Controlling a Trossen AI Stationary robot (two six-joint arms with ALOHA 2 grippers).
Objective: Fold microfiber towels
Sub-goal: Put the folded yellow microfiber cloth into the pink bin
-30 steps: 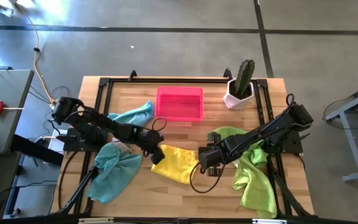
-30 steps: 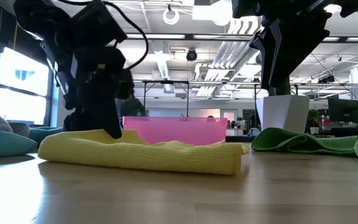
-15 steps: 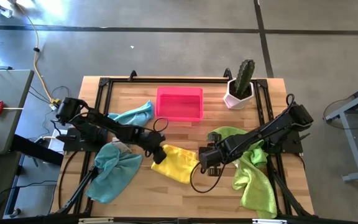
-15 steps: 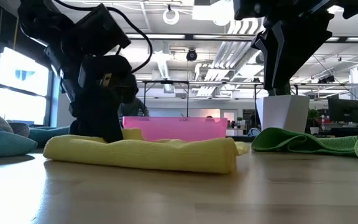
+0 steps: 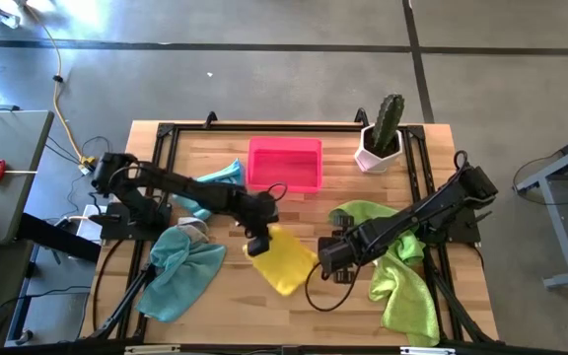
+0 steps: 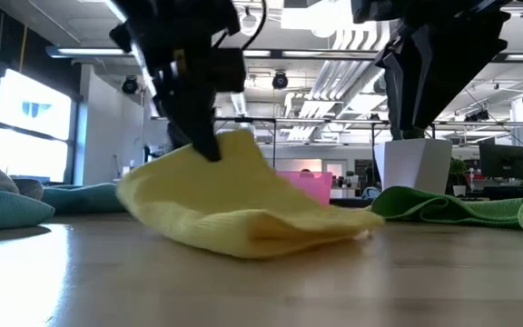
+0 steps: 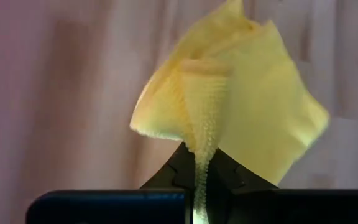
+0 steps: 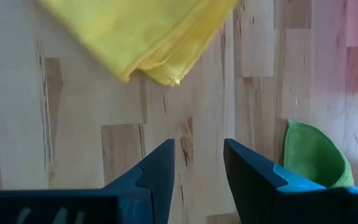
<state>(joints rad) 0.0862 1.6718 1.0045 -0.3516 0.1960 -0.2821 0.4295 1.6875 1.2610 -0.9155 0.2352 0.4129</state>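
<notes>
While left end effector (image 5: 259, 237) pinches lifted yellow towel (image 5: 282, 259) edge, right end effector (image 5: 329, 262) hovers beside, fingers apart.

High cam straight down, low cam table-level, wrist cams close, all share yellow towel (image 5: 286, 258).

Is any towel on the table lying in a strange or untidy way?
Yes. The lime green towel lies crumpled at the table's right front, and the teal towel lies bunched at the left front. The yellow towel is only lifted by the left end effector, mid-fold.
</notes>
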